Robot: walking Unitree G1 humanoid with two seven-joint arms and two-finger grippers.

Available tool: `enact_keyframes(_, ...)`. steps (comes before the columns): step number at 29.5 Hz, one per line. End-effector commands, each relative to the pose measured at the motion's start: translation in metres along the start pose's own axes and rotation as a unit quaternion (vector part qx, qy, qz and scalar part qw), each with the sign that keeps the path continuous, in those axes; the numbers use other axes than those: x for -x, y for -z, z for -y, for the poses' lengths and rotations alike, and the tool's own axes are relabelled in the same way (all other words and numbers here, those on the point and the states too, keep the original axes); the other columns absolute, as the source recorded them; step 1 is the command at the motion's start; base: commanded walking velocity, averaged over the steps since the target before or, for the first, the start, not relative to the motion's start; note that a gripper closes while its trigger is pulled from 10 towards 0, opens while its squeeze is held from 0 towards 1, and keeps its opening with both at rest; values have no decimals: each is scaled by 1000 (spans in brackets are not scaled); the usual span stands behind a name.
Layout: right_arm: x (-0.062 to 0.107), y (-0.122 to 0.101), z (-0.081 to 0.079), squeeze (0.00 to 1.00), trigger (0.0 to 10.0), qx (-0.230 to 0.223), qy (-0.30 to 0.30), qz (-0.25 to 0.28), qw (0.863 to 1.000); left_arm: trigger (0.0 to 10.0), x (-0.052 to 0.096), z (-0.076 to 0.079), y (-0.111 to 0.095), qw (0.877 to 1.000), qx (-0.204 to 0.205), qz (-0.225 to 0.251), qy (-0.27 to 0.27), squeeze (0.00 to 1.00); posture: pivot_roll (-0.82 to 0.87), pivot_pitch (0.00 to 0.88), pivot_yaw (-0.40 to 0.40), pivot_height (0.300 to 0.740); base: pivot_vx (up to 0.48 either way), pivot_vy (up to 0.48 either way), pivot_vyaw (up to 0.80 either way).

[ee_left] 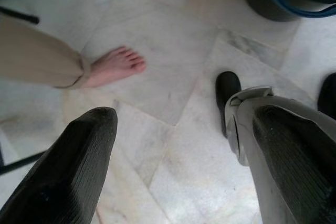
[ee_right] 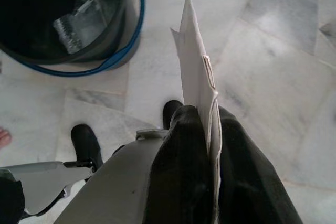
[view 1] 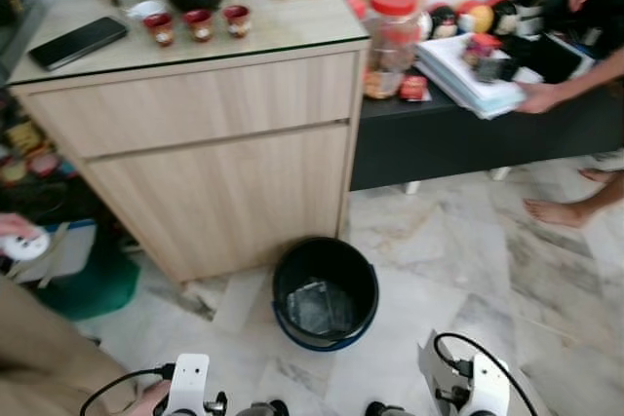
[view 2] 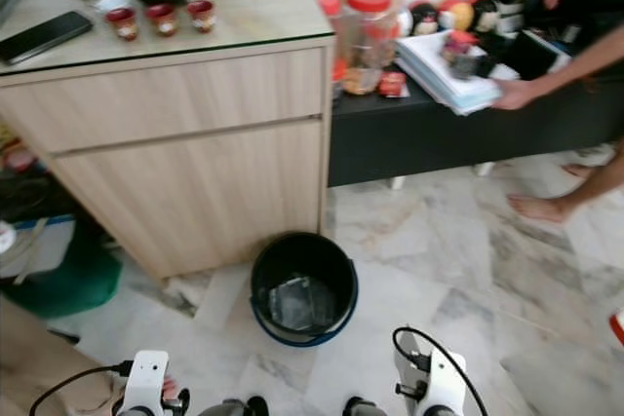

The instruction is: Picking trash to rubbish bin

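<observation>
From the head, a black rubbish bin [view 1: 325, 292] with crumpled clear plastic inside stands on the marble floor [view 1: 458, 250] before a wooden cabinet [view 1: 210, 143]. The left wrist view has the left pincer [ee_left: 181, 171] wide open and empty above the floor, near a person's bare foot [ee_left: 113, 66]. The right wrist view has the right pincer [ee_right: 212, 145] clamped on a flat white piece of paper trash [ee_right: 195, 77], beside the bin.
</observation>
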State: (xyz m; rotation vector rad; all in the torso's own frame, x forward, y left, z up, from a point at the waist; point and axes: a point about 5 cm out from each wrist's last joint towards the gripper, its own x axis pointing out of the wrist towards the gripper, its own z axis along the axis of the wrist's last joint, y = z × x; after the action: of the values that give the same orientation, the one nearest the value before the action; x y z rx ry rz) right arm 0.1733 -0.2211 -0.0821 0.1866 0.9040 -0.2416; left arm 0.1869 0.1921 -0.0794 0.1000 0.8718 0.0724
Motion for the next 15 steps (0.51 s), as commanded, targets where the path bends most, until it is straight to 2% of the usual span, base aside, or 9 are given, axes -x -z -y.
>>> enact_keyframes(1, 2, 7, 6, 0, 10000, -2, 8, -8, 1000, 10000, 1, -1, 6, 1000, 4, -15, -2, 0, -59, 152, 25, 740, 0, 0, 0)
enact_keyframes(6, 4, 7, 15, 0, 10000, 4, 11, -8, 1000, 10000, 1, -2, 5, 1000, 5, -13, -4, 0, -58, 154, 23, 740, 0, 0, 91)
enact_keyframes(9, 4, 6, 18, 0, 10000, 14, 10, -9, 1000, 10000, 1, -2, 5, 1000, 5, -13, -5, 0, -58, 154, 23, 740, 0, 0, 800)
enact_keyframes(15, 4, 6, 20, 0, 10000, 6, 14, -8, 1000, 10000, 1, -2, 5, 1000, 5, -13, -4, 0, -58, 154, 23, 740, 0, 0, 800)
